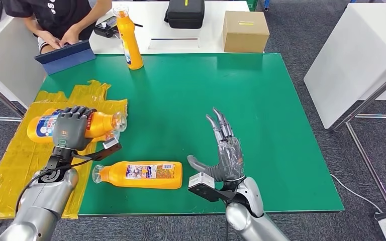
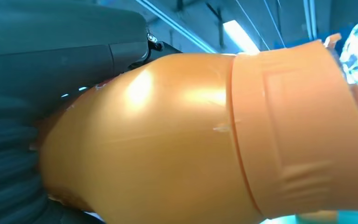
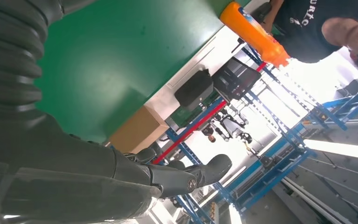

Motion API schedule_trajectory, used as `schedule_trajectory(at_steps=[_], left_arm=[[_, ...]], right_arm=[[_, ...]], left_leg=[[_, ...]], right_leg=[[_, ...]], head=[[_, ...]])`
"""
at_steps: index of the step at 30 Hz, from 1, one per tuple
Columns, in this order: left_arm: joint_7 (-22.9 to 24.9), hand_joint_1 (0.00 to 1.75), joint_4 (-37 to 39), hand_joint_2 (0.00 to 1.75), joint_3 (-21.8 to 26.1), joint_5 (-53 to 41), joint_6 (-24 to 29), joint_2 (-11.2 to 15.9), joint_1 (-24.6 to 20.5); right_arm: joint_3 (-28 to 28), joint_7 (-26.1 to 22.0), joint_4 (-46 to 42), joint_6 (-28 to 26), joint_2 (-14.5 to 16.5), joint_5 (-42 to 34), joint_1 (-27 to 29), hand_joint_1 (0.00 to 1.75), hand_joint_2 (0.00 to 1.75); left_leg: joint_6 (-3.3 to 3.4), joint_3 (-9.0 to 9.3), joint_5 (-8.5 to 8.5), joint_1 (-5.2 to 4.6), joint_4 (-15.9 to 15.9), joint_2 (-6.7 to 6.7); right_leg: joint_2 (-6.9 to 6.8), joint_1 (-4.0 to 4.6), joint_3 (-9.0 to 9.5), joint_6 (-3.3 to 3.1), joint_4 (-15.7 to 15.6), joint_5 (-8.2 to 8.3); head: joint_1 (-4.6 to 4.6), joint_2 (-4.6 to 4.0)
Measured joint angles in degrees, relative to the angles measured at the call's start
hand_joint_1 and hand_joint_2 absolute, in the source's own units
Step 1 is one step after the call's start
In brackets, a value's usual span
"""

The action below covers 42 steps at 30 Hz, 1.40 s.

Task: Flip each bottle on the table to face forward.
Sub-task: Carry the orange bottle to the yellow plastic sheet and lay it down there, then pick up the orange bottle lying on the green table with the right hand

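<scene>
Four orange bottles are in the head view. One stands upright point(image 1: 128, 37) at the far left of the green table point(image 1: 261, 125). One lies on its side point(image 1: 140, 174) near the front edge, label up, neck to the left. My left hand point(image 1: 72, 128) grips the third bottle point(image 1: 100, 123), which lies sideways over the table's left edge with its neck to the right; its orange body point(image 2: 177, 149) is seen close up in the left wrist view. My right hand point(image 1: 224, 153) hovers open just right of the lying bottle, fingers spread point(image 3: 186, 179).
Yellow plastic sheeting point(image 1: 15, 165) lies on the left part of the table. Behind stands a white table point(image 1: 206, 37) with a cardboard box point(image 1: 245, 31) and a black case point(image 1: 185, 13). A person point(image 1: 55, 22) sits at the back left with a tablet point(image 1: 65, 56).
</scene>
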Motion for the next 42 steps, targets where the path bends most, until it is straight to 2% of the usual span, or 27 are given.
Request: schedule_trajectory(at_steps=[8, 9, 12, 13, 23, 29, 33, 36, 38, 40, 42], left_arm=[[1.71, 1.75, 10.78, 1.75, -3.83, 0.24, -2.24, 2.15, -1.79], [1.71, 1.68, 11.56, 1.75, -4.09, 0.25, -2.38, 2.32, -1.92], [1.70, 0.40, 13.30, 1.75, -4.55, 0.26, -2.94, 2.78, -2.43], [1.74, 0.03, 13.70, 1.75, -4.62, 0.26, -3.25, 2.93, -2.62], [3.95, 0.00, 15.47, 1.75, -5.34, 1.37, -5.31, 3.76, -3.24], [2.54, 0.00, 15.37, 1.75, -4.68, 6.85, -4.28, 3.63, -3.14], [-1.51, 0.00, 12.03, 1.75, -2.04, 18.78, -5.25, 2.84, -2.34], [-3.94, 0.00, 8.15, 1.75, -0.41, 26.84, -8.49, 2.40, -1.77], [-6.52, 0.00, 4.17, 1.75, 0.72, 35.31, -13.57, 2.07, -0.58], [-9.34, 0.00, -1.48, 1.75, 2.25, 48.70, -21.09, 1.57, 1.17], [-10.77, 0.00, -6.49, 1.75, 3.56, 59.57, -26.34, 1.30, 2.37]], right_arm=[[-0.03, 0.10, -0.32, 1.72, -0.10, 1.21, 0.57, 0.00, 1.75], [-0.04, 0.14, -0.36, 1.89, -0.10, 1.33, 0.58, 0.00, 1.75], [-0.04, 0.38, -0.62, 2.29, -0.10, 1.66, 0.58, 0.00, 1.75], [-0.04, 0.58, -0.75, 2.52, -0.08, 1.87, 0.58, 0.00, 1.75], [-0.17, 2.25, -1.76, 4.30, 0.80, 4.28, 0.58, 0.00, 1.75], [-0.49, 2.44, -1.76, 4.64, 1.12, 5.16, 0.71, 0.00, 1.75], [-0.91, 2.91, -1.76, 4.78, 1.40, 6.15, 1.17, 0.00, 1.75], [-1.05, 3.15, -1.74, 4.77, 1.47, 6.62, 1.47, 0.00, 1.75], [-1.10, 3.20, -1.72, 4.72, 1.50, 6.84, 1.73, 0.00, 1.75], [-1.27, 3.27, -1.65, 4.67, 1.51, 7.01, 2.08, 0.00, 1.75], [-1.45, 3.34, -1.52, 4.66, 1.51, 7.20, 2.29, 0.00, 1.75]], left_leg=[[0.00, -0.01, 0.00, 0.00, 0.00, 0.01], [0.00, -0.01, 0.00, 0.00, 0.00, 0.01], [0.00, -0.01, 0.00, 0.00, 0.00, -0.03], [0.00, -0.01, 0.00, 0.00, 0.00, -0.04], [-0.03, 0.04, 0.02, 0.00, 0.00, -0.06], [-0.03, 0.04, 0.02, 0.01, 0.00, -0.05], [-0.03, 0.04, 0.02, 0.01, 0.00, -0.05], [-0.03, 0.04, 0.02, 0.00, -0.01, -0.06], [-0.03, 0.04, 0.02, 0.00, -0.01, -0.04], [-0.03, 0.04, 0.02, 0.00, -0.01, -0.02], [-0.03, 0.04, 0.02, 0.00, -0.01, -0.03]], right_leg=[[0.00, 0.00, 0.00, 0.00, 0.00, 0.00], [0.00, 0.00, 0.00, 0.00, 0.00, 0.00], [-0.02, 0.00, 0.01, 0.00, 0.00, 0.00], [-0.02, 0.00, 0.02, 0.00, 0.00, 0.00], [-0.03, 0.00, 0.04, 0.00, 0.00, 0.00], [-0.03, 0.00, 0.05, 0.00, 0.00, 0.00], [-0.03, 0.00, 0.05, 0.00, 0.00, 0.00], [-0.03, 0.00, 0.06, 0.00, 0.00, 0.00], [-0.02, 0.00, 0.07, 0.00, 0.00, 0.00], [-0.01, 0.00, 0.06, 0.00, 0.00, 0.00], [-0.01, 0.00, 0.06, 0.00, 0.00, 0.00]], head=[[0.01, 0.00], [0.01, 0.00], [0.02, 0.00], [0.01, 0.00], [0.01, 0.00], [0.01, 0.00], [0.02, 0.00], [0.00, 0.00], [0.01, 0.00], [0.01, 0.00], [0.01, 0.00]])
